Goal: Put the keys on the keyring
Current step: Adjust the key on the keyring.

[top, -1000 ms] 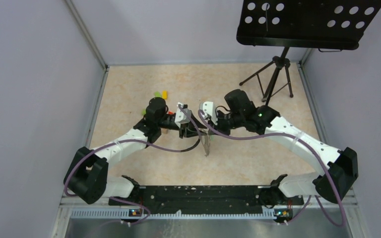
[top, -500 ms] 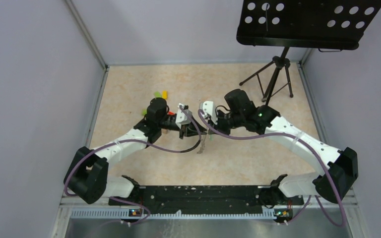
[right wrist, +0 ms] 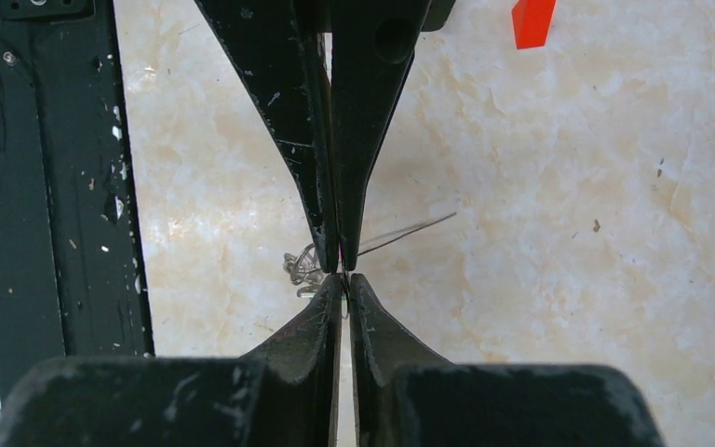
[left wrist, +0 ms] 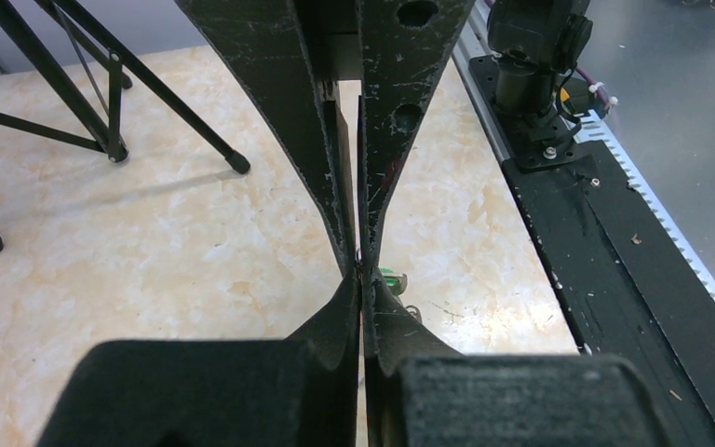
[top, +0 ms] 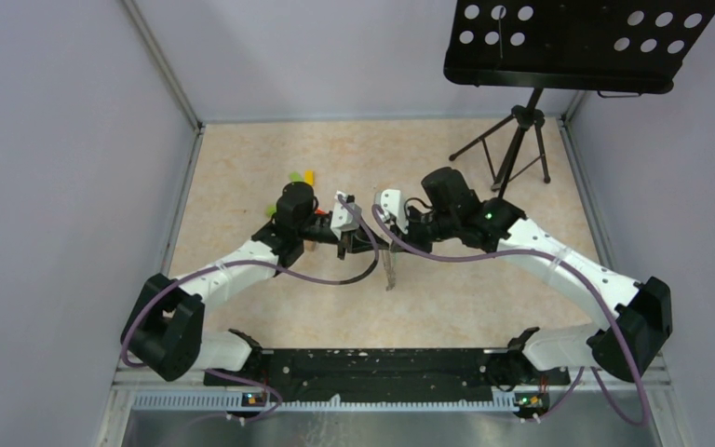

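Observation:
My two grippers meet tip to tip above the middle of the floor. The right gripper (top: 384, 246) (right wrist: 343, 280) is shut on the keyring (right wrist: 410, 230), a thin dark wire that runs off to the right of its tips. The keys (right wrist: 303, 267) hang in a small silver bunch just left of those tips, and they dangle below the grippers in the top view (top: 390, 275). One key with a green tag (left wrist: 389, 276) shows beside my left gripper (left wrist: 362, 279) (top: 357, 248). The left jaws are pressed shut against the right's tips; whether they pinch the wire is hidden.
A black music stand (top: 577, 42) on a tripod (top: 517, 140) stands at the back right. Small green (top: 295, 177) and yellow (top: 309, 175) pieces lie behind the left arm, and a red piece (right wrist: 532, 19) lies nearby. The black base rail (top: 382, 363) runs along the near edge.
My left gripper has closed from partly open to fully shut at the right gripper's tips. The hanging keys swung left and then back. Neither arm has shifted noticeably.

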